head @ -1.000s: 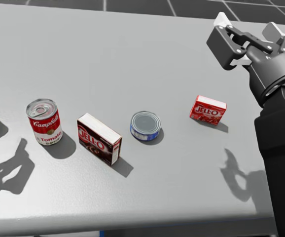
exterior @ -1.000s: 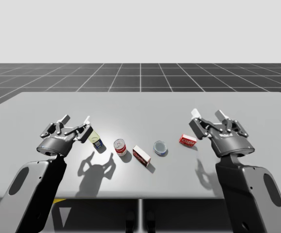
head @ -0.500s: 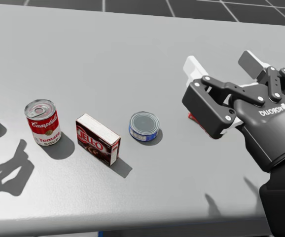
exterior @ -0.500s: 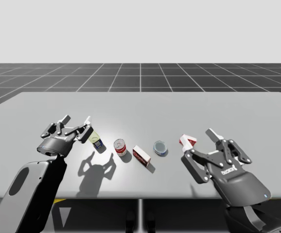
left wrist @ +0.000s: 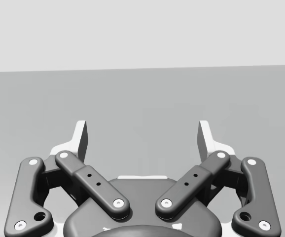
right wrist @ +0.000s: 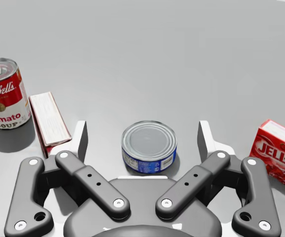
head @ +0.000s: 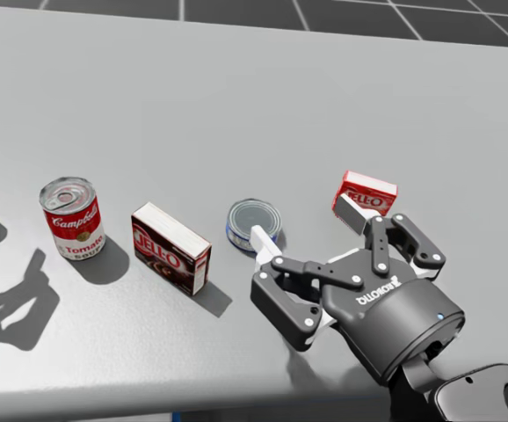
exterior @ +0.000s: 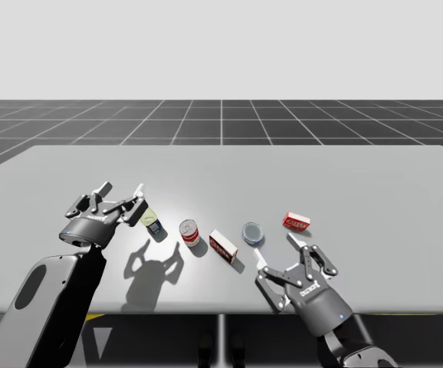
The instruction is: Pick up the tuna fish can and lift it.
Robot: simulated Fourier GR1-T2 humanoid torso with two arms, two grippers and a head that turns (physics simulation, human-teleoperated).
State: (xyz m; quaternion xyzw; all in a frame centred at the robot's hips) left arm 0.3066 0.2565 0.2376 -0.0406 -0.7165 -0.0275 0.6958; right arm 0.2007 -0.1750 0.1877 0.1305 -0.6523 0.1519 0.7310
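The tuna can (exterior: 252,232) (head: 254,223) is a flat blue can with a grey lid, standing on the table (exterior: 221,165) between a dark box and a red box. My right gripper (exterior: 277,251) (head: 307,227) is open and low over the table's front, just on the near side of the can. In the right wrist view the can (right wrist: 149,145) lies between the spread fingers of the right gripper (right wrist: 142,134), touching neither. My left gripper (exterior: 120,188) (left wrist: 142,133) is open and holds nothing, far to the left above bare table.
A red-and-white soup can (exterior: 189,232) (head: 72,217) and a dark brown box (exterior: 223,245) (head: 169,247) stand left of the tuna can. A red box (exterior: 296,222) (head: 368,193) lies to its right. A small blue can (exterior: 154,225) sits beside the left gripper.
My right arm has swung down and leftward to the table's front, bringing its open gripper up to the tuna can. My head has turned slightly. The left arm has not moved.
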